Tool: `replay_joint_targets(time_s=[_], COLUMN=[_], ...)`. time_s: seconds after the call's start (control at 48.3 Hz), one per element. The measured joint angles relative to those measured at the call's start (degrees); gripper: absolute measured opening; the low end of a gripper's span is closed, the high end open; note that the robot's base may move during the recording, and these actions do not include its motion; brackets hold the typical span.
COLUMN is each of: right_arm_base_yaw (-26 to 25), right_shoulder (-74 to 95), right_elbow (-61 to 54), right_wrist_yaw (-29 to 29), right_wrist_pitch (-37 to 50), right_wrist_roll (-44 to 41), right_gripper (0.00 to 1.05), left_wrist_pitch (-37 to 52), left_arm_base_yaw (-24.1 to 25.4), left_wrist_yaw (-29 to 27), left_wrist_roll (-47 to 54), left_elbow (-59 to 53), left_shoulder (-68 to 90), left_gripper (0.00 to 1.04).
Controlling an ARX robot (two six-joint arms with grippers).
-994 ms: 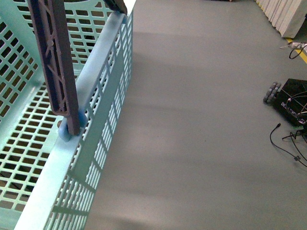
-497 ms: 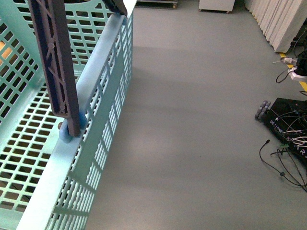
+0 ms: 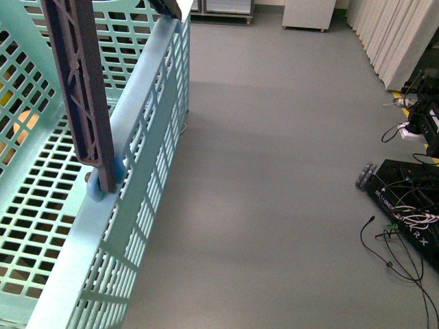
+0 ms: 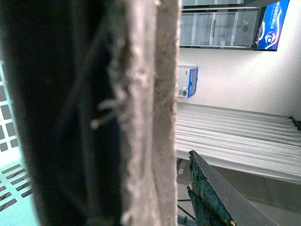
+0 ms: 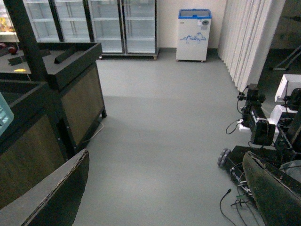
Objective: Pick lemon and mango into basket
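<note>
Down the left of the front cam I've got the basket (image 3: 147, 137), v. close. Its near rim runs diagonally and its handle (image 3: 82, 89) stands up, foot seated on that rim. An orange blob (image 3: 26, 127) shows thru the far wall's slots, beyond the basket; can't tell what it is. Grey floor (image 3: 274, 171) lies to the right, w/ a black base and cables (image 3: 401, 226) at the far right.

Right wrist cam: the right gripper (image 5: 164, 155) is spread wide, fingers well apart. Nothing sits between them and they touch nothing, w/ only floor under them. Dark wooden stands (image 5: 70, 80) are near, and a sliver of turquoise basket shows by them. Glass-door fridges (image 5: 108, 23) and a white chest freezer (image 5: 194, 35) line the back wall.

Left wrist cam: mostly blocked by sth blurred and v. close, a dark band w/ a pale frayed edge (image 4: 146, 113). Only one finger of the left gripper (image 4: 209, 200) shows, so I can't tell how far it's open or whether it holds anything. A bit of pale slotted basket wall shows past the dark band.
</note>
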Motion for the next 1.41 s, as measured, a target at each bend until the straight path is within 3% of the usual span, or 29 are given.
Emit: replay_joint_targets(time_s=[1.408], right_arm_base_yaw=[0.00], right_shoulder=[0.00], right_elbow=[0.00], right_wrist_yaw=[0.00], right_wrist_pitch=[0.00], right_wrist_roll=[-0.02], right_gripper=[0.96], left_wrist_pitch=[-0.11], left_arm_base_yaw=[-0.26], left_wrist_yaw=[0.07], left_wrist_roll=[-0.20], left_elbow=[-0.02], left_shoulder=[0.00], left_gripper=[0.29])
